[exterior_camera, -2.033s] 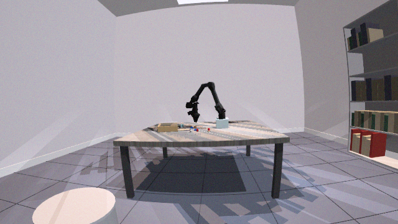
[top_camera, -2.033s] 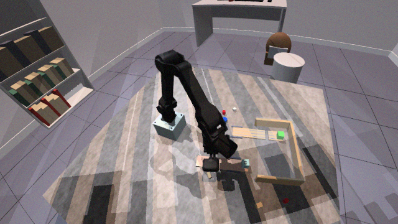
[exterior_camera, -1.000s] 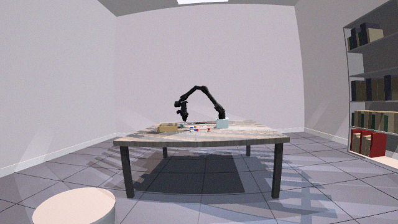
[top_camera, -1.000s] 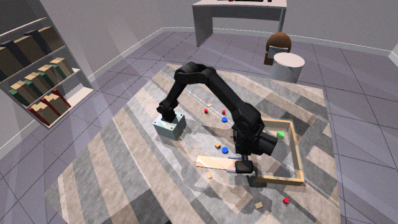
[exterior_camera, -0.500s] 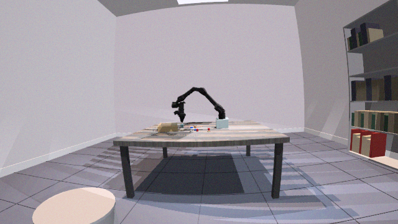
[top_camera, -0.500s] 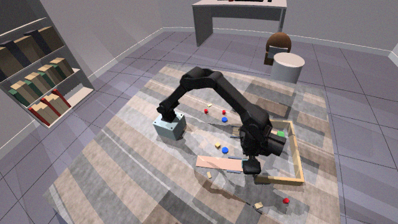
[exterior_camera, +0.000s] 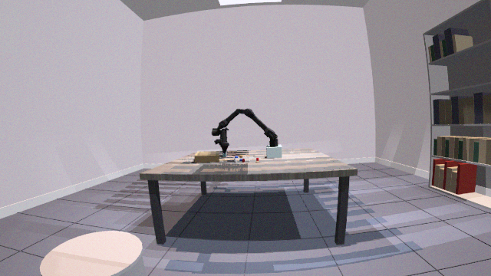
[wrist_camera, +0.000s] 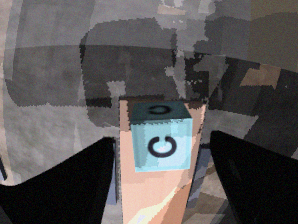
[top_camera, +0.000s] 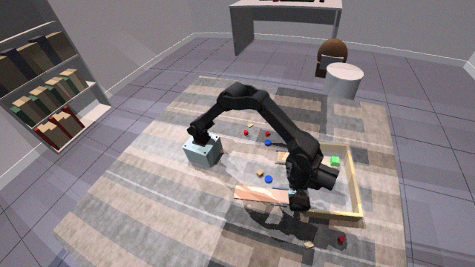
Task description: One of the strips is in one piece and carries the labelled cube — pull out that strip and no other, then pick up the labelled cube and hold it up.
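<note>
Counting across the striped wooden table top (top_camera: 148,208): three small red blocks (top_camera: 246,132), two of them close together beyond the arm and one alone near the table's near edge; two flat blue discs (top_camera: 268,179); four little tan blocks (top_camera: 260,173), scattered well apart; one bright green cube (top_camera: 335,161); one pale blue cube marked with a black letter C (wrist_camera: 160,145). Finding two strips: one long salmon-pink strip (top_camera: 260,193) lying flat, and one paler tan strip (top_camera: 283,156), mostly hidden behind the black arm (top_camera: 274,119), so cannot tell whether whole or cut. Holding the bright green cube, and only that in plain sight, stands one container: a low three-sided frame of light wood (top_camera: 352,178), open toward the robot's pale grey base block (top_camera: 202,150). Resting on the salmon-pink strip, at its end nearest the frame's open side, sits the pale blue cube, upright and with the letter facing up. Hanging straight over that cube is the black parallel-jaw gripper (wrist_camera: 161,137), lowered close to the table. Standing about half apart, the two dark fingers flank the cube, one on each side, with a sliver of strip showing between each finger and the cube; clamped on nothing. Seen from the exterior camera, all too small to add anything.
</note>
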`<move>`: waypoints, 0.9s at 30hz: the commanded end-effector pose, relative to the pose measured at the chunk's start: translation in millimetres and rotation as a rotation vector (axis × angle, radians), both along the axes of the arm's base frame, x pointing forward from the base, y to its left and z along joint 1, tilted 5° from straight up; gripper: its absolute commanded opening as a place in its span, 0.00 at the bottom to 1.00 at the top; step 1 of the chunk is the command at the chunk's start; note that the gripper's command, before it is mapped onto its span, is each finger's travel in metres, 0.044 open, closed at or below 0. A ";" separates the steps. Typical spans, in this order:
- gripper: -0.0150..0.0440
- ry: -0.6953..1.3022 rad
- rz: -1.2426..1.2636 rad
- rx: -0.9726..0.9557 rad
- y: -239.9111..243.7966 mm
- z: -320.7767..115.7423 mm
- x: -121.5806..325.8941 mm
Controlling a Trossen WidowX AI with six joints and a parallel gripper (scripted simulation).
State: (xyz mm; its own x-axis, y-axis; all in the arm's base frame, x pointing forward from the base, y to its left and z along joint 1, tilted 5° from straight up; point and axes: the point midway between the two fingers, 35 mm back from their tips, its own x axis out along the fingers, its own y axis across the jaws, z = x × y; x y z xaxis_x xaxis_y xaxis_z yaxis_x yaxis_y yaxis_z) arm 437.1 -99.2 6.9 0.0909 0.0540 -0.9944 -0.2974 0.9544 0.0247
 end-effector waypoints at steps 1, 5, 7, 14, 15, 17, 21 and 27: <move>0.68 0.006 -0.006 -0.002 0.1 -8.9 -0.5; 0.68 0.006 -0.006 -0.002 0.4 -15.4 -0.2; 0.68 0.006 -0.006 -0.002 0.6 -18.7 -0.1; 0.68 0.006 -0.006 -0.002 0.9 -24.3 0.0; 0.68 0.006 -0.006 -0.002 0.9 -24.3 0.0; 0.59 0.005 0.000 0.001 1.2 -22.0 0.1; 0.48 0.005 0.000 0.001 1.2 -22.0 0.1; 0.38 0.005 0.000 0.001 1.2 -22.0 0.1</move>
State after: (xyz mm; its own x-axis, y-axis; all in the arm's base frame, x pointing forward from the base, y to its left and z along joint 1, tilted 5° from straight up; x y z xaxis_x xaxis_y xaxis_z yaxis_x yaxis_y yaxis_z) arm 437.0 -97.9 -15.6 0.0856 0.0555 -0.9948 -0.2973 0.9544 0.0276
